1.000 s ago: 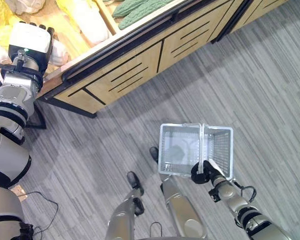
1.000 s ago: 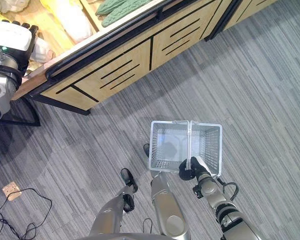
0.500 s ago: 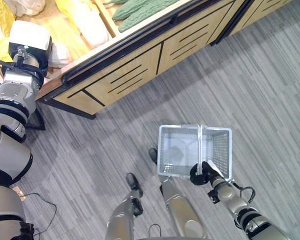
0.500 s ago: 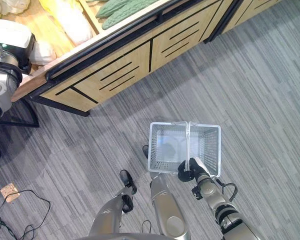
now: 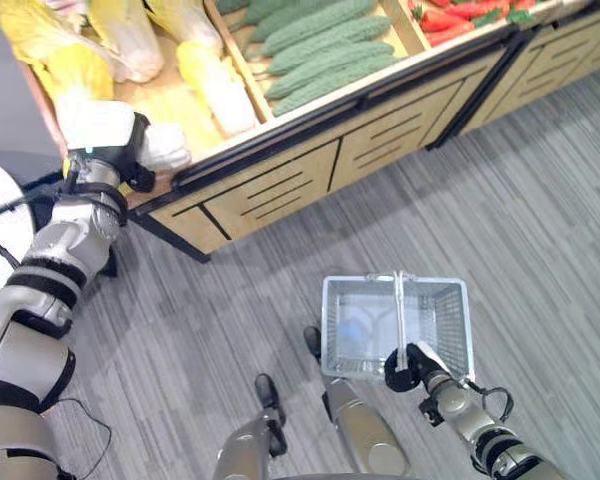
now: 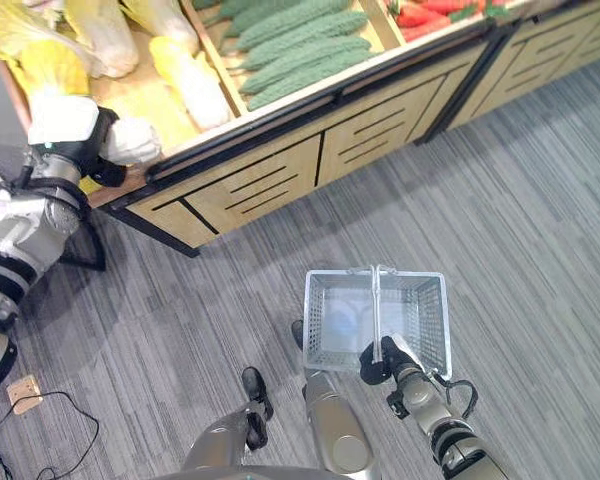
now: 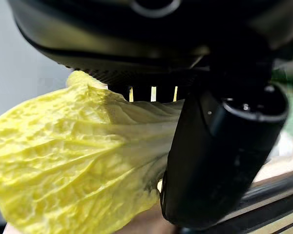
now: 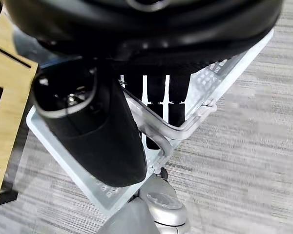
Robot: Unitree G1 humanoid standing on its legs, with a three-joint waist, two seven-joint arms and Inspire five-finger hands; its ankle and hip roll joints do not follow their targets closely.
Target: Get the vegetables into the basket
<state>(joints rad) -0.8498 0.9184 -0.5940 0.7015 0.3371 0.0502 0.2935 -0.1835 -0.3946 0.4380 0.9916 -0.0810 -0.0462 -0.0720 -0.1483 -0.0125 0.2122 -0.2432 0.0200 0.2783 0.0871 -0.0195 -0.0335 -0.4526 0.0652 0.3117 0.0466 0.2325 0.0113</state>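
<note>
The left hand (image 5: 130, 150), at the upper left of the frame, is curled round a pale yellow cabbage (image 7: 73, 161) at the near edge of the produce display (image 5: 270, 150); the left wrist view shows its thumb and fingers wrapped about the crinkled leaves. The right hand (image 5: 405, 365), low and right of centre, is closed on the handle of the plastic basket (image 5: 340, 300), which hangs above the grey carpet floor (image 5: 540, 200) and looks empty. More cabbages (image 5: 215, 85) lie in the same bin, green cucumbers (image 5: 320, 45) in the next one, and red vegetables (image 5: 460, 15) at the upper right. By my reading nothing is in the basket yet: the first cabbage is gripped, and carrying it across and dropping it in remains. No legible writing or labels can be made out
</note>
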